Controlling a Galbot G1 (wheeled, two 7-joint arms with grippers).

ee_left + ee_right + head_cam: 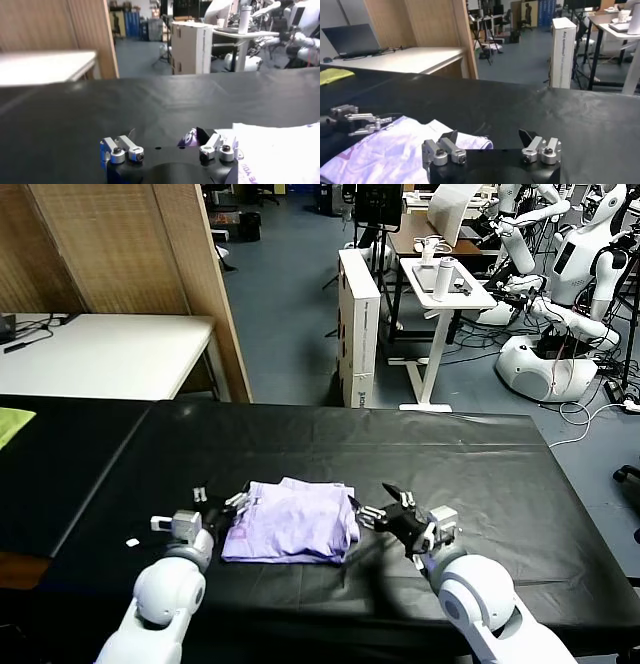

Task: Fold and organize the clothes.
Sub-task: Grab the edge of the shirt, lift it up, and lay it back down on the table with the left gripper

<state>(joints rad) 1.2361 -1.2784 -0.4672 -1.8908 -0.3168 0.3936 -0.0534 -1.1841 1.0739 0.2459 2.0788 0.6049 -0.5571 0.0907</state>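
The pale lavender T-shirt [292, 522] lies folded into a compact rectangle on the black table [470, 454], near the front edge. My left gripper [222, 502] is open and sits low at the shirt's left edge. In the left wrist view [166, 134] one finger [212, 145] rests right at the cloth [280, 150]. My right gripper [385, 506] is open and sits well above the table at the shirt's right edge. In the right wrist view [488, 136] one finger [442, 149] stands over the cloth's corner [395, 155]. Neither gripper holds fabric. The left gripper also shows in the right wrist view [355, 122].
A yellow-green cloth [12, 424] lies at the table's far left edge. A small white scrap [131, 542] lies left of my left arm. Behind the table are a white desk [100, 349], a wooden partition [200, 284], a white box [358, 324] and other robots [570, 274].
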